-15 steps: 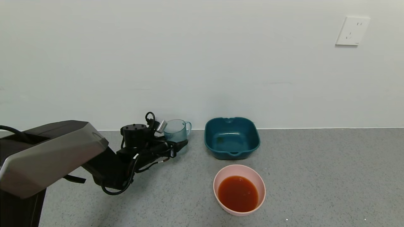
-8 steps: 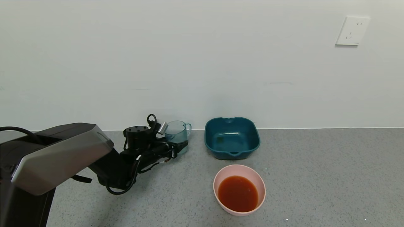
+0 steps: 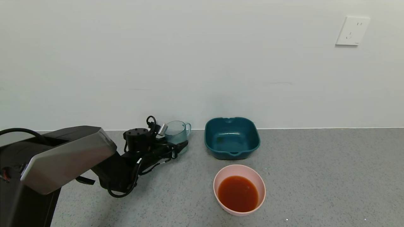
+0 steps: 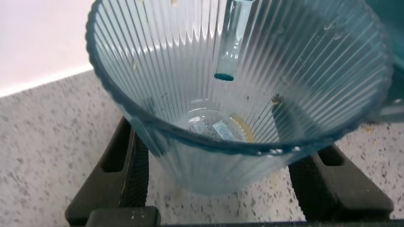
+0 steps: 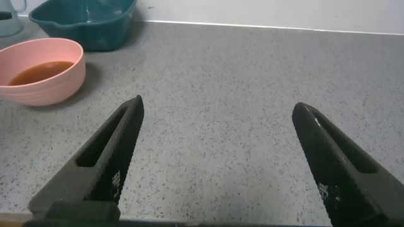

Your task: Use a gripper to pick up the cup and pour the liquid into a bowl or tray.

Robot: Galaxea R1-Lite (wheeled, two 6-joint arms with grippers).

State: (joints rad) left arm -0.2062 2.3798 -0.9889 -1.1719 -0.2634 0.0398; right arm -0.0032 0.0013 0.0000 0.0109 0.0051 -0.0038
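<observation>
Ribbed plastic cup (image 3: 176,132), empty, light, slick; left tool (image 3: 180,145) clamped on its sides, nine o'clock of teal basin (image 3: 232,138).

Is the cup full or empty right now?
Empty: the cup shows its bare bottom, and the liquid sits in the pink bowl.

cup (image 3: 177,132) left of basin (image 3: 232,137); bowl (image 3: 221,178) in front.

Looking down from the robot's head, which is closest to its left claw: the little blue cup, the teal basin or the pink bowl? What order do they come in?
From the left gripper:
1. The cup, right at the jaws, by the wall.
2. The teal basin, farther right along the wall.
3. The pink bowl of orange-red liquid, right and toward the robot.
The basin and the bowl are not far apart in rank.
</observation>
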